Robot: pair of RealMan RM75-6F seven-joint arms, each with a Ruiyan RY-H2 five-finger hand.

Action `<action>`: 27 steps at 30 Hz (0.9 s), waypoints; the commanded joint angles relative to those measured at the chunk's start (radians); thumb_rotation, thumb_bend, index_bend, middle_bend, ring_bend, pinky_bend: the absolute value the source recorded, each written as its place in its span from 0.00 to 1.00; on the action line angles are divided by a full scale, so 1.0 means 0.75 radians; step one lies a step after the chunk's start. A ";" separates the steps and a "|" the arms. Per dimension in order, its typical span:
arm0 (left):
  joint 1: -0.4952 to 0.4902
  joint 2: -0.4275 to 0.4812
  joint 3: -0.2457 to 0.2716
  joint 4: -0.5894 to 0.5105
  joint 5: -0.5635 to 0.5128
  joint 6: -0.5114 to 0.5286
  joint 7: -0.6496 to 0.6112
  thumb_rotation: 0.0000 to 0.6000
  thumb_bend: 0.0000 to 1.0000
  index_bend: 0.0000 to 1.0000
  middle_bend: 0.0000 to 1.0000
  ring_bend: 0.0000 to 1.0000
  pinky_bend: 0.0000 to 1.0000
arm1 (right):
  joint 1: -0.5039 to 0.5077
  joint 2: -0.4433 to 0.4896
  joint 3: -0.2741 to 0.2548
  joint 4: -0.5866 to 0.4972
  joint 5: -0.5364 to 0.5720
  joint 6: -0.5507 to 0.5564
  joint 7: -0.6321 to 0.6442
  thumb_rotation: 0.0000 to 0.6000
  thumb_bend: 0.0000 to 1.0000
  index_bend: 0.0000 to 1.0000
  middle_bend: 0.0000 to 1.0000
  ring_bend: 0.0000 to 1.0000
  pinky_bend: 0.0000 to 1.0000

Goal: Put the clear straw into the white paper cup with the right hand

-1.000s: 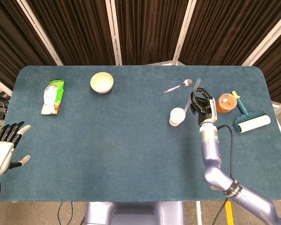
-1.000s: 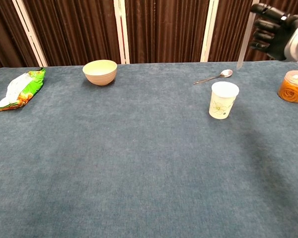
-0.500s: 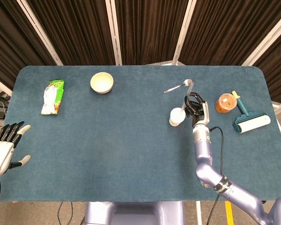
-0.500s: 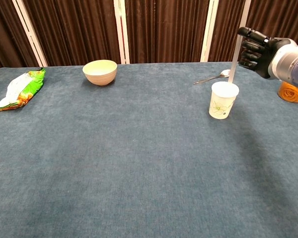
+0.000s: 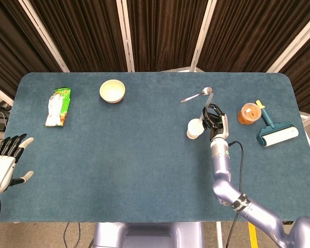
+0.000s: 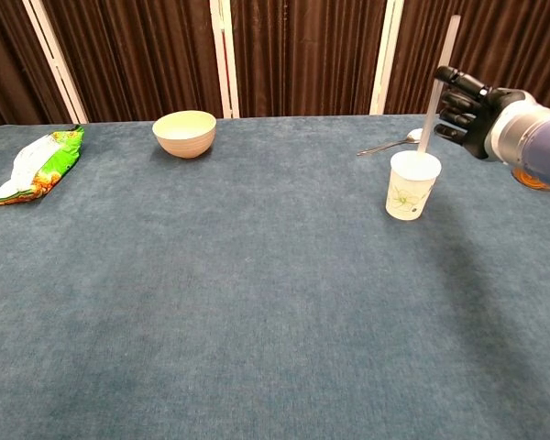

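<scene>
While the right hand (image 6: pixel 467 108) has its fingers pinched around the clear straw (image 6: pixel 437 84), the straw stands nearly upright, top leaning a bit right and away, with its bottom end dipping into the mouth of the white paper cup (image 6: pixel 411 186). The cup sits on the blue counter (image 6: pixel 257 302) near a spoon (image 5: pixel 197 95). The left hand (image 5: pixel 4 165) hangs off the counter's left edge, fingers spread, holding nothing.

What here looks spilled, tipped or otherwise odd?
Nothing stands out. The white paper cup stands upright, the right hand holds the clear straw above its mouth, and the bowl sits upright too.
</scene>
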State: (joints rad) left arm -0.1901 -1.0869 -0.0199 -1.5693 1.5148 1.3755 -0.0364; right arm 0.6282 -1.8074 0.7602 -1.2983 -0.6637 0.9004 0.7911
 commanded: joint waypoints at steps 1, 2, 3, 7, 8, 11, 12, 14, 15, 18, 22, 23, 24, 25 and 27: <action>0.000 0.000 0.000 0.000 0.000 0.000 0.000 1.00 0.24 0.11 0.00 0.00 0.00 | -0.003 -0.016 -0.005 0.018 -0.020 -0.009 0.020 1.00 0.40 0.59 1.00 0.98 0.89; 0.000 0.000 0.000 0.000 0.000 0.001 0.000 1.00 0.24 0.11 0.00 0.00 0.00 | -0.004 -0.020 -0.007 0.023 -0.028 -0.013 0.028 1.00 0.39 0.59 1.00 0.98 0.88; 0.001 0.000 0.000 0.000 0.000 0.001 0.000 1.00 0.24 0.11 0.00 0.00 0.00 | -0.005 -0.024 -0.008 0.029 -0.034 -0.016 0.033 1.00 0.38 0.59 1.00 0.98 0.88; 0.000 0.001 0.000 -0.001 -0.001 -0.001 0.000 1.00 0.24 0.11 0.00 0.00 0.00 | -0.010 -0.038 -0.014 0.050 -0.061 -0.024 0.053 1.00 0.33 0.59 1.00 0.98 0.87; 0.000 0.000 0.000 -0.001 -0.001 -0.001 0.000 1.00 0.24 0.11 0.00 0.00 0.00 | -0.013 -0.040 -0.016 0.053 -0.068 -0.027 0.059 1.00 0.33 0.59 1.00 0.98 0.86; 0.000 0.001 0.000 -0.001 -0.001 -0.001 -0.001 1.00 0.24 0.11 0.00 0.00 0.00 | -0.020 -0.046 -0.023 0.059 -0.088 -0.032 0.071 1.00 0.31 0.59 1.00 0.98 0.86; 0.000 0.001 0.000 -0.001 0.000 -0.001 -0.001 1.00 0.24 0.11 0.00 0.00 0.00 | -0.022 -0.048 -0.026 0.061 -0.094 -0.034 0.074 1.00 0.31 0.59 1.00 0.98 0.85; 0.000 0.001 0.000 -0.001 0.000 -0.001 -0.001 1.00 0.24 0.11 0.00 0.00 0.00 | -0.027 -0.051 -0.031 0.062 -0.102 -0.036 0.077 1.00 0.30 0.59 1.00 0.98 0.85; 0.000 0.001 0.001 -0.001 0.000 -0.001 -0.001 1.00 0.24 0.11 0.00 0.00 0.00 | -0.031 -0.051 -0.032 0.061 -0.105 -0.038 0.081 1.00 0.30 0.59 1.00 0.98 0.85; 0.000 0.001 0.001 -0.002 0.000 -0.001 -0.001 1.00 0.24 0.11 0.00 0.00 0.00 | -0.037 -0.052 -0.035 0.061 -0.111 -0.041 0.085 1.00 0.30 0.59 1.00 0.98 0.85; 0.000 0.002 0.001 -0.002 0.001 -0.001 -0.003 1.00 0.24 0.11 0.00 0.00 0.00 | -0.049 -0.049 -0.037 0.055 -0.119 -0.042 0.091 1.00 0.30 0.59 1.00 0.98 0.85; 0.000 0.002 0.001 -0.001 0.001 -0.001 -0.003 1.00 0.24 0.11 0.00 0.00 0.00 | -0.052 -0.047 -0.037 0.053 -0.121 -0.041 0.091 1.00 0.30 0.59 1.00 0.98 0.85; 0.000 0.002 0.001 -0.001 0.002 -0.001 -0.004 1.00 0.24 0.11 0.00 0.00 0.00 | -0.053 -0.045 -0.036 0.051 -0.122 -0.041 0.090 1.00 0.30 0.59 1.00 0.98 0.85; 0.000 0.002 0.002 -0.001 0.002 0.000 -0.004 1.00 0.24 0.11 0.00 0.00 0.00 | -0.055 -0.043 -0.034 0.049 -0.122 -0.041 0.088 1.00 0.29 0.59 1.00 0.98 0.85; 0.001 0.002 0.002 -0.001 0.003 0.001 -0.005 1.00 0.24 0.11 0.00 0.00 0.00 | -0.059 -0.037 -0.031 0.044 -0.121 -0.040 0.085 1.00 0.29 0.59 1.00 0.98 0.85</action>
State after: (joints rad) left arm -0.1897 -1.0852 -0.0184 -1.5700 1.5170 1.3758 -0.0398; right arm 0.5845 -1.8358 0.7369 -1.2648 -0.7547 0.8704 0.8552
